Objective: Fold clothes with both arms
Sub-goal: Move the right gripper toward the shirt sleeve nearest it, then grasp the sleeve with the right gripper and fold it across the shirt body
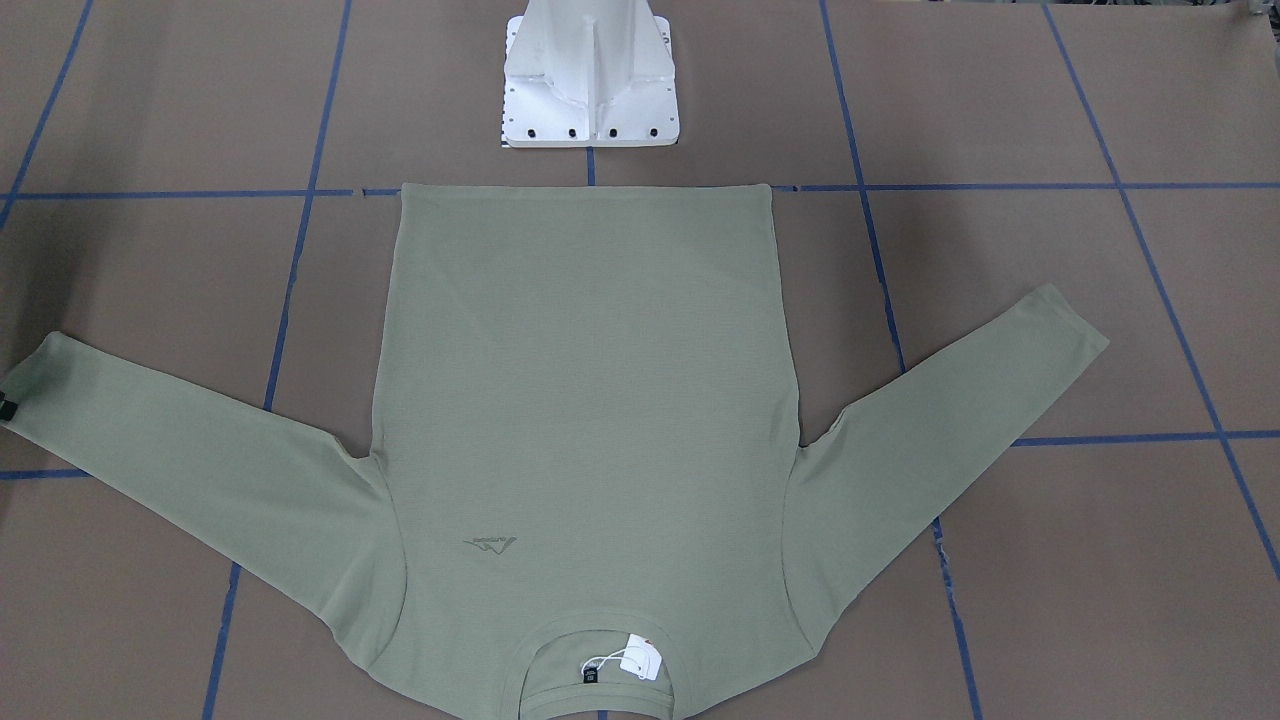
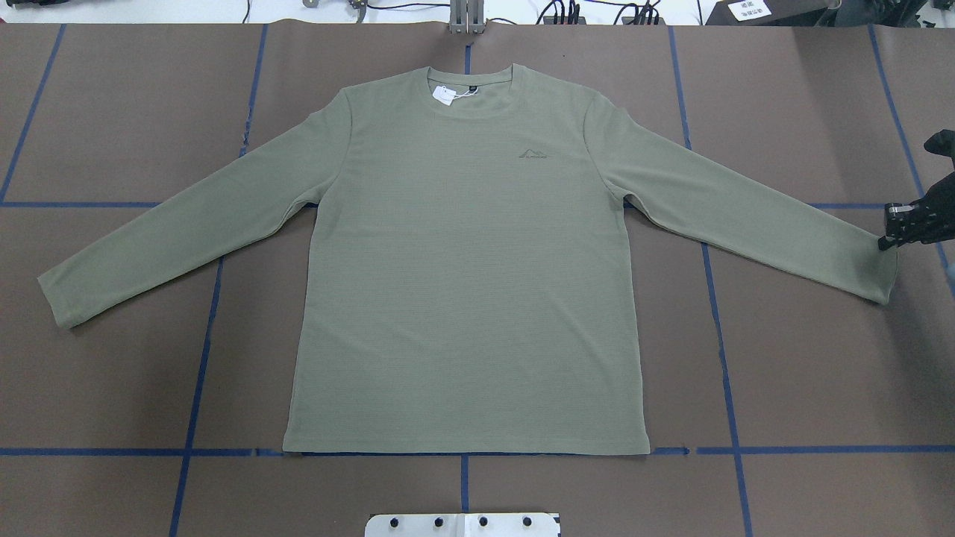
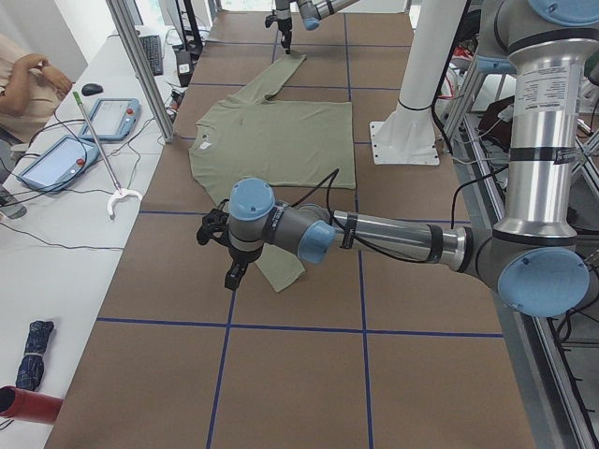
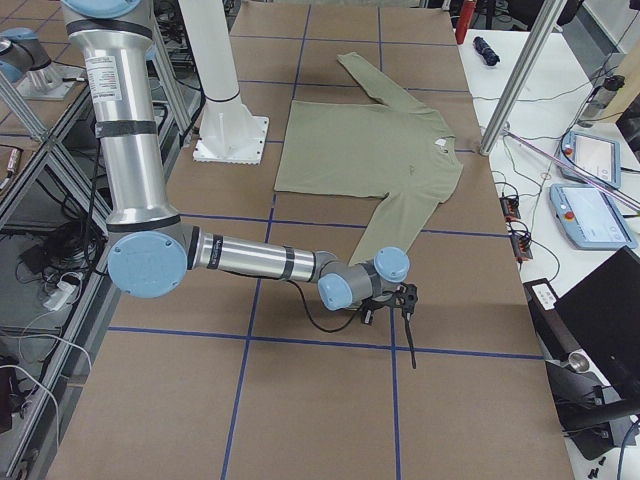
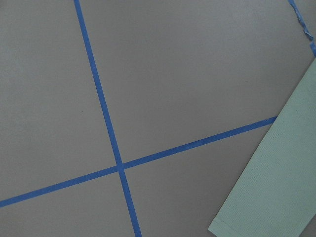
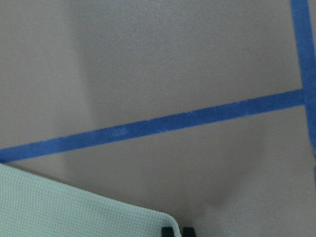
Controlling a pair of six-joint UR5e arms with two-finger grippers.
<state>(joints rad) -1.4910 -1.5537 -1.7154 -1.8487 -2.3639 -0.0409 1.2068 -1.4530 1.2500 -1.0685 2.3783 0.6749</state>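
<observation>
We see the sage-green long-sleeved knit shirt (image 2: pixel 470 261) lying flat and face up in the middle of the brown paper-covered table (image 2: pixel 806 358), which is marked with a grid of blue tape. Its hem is toward the white metal pedestal base (image 1: pixel 590 80) and its crew neck is at the far side, where a small white hang tag (image 2: pixel 445 95) sits inside the collar. A tonal chest logo (image 2: pixel 532 154) shows on the front. Both sleeves spread outward and slant toward the robot. The black two-finger right gripper (image 2: pixel 885 240) hangs low at the cuff of the sleeve on the robot's right (image 2: pixel 873 268), astride its edge. In the right wrist view its two fingertips (image 6: pixel 168 231) stand close together with only a narrow gap (the cuff's edge shows between them), and the cuff's corner lies right at them. The black left gripper (image 3: pixel 231 276) shows only in the side view, well above the table beside the other sleeve's cuff (image 5: pixel 266 207). We cannot tell how far apart its fingers are, but it does not touch the cloth.
</observation>
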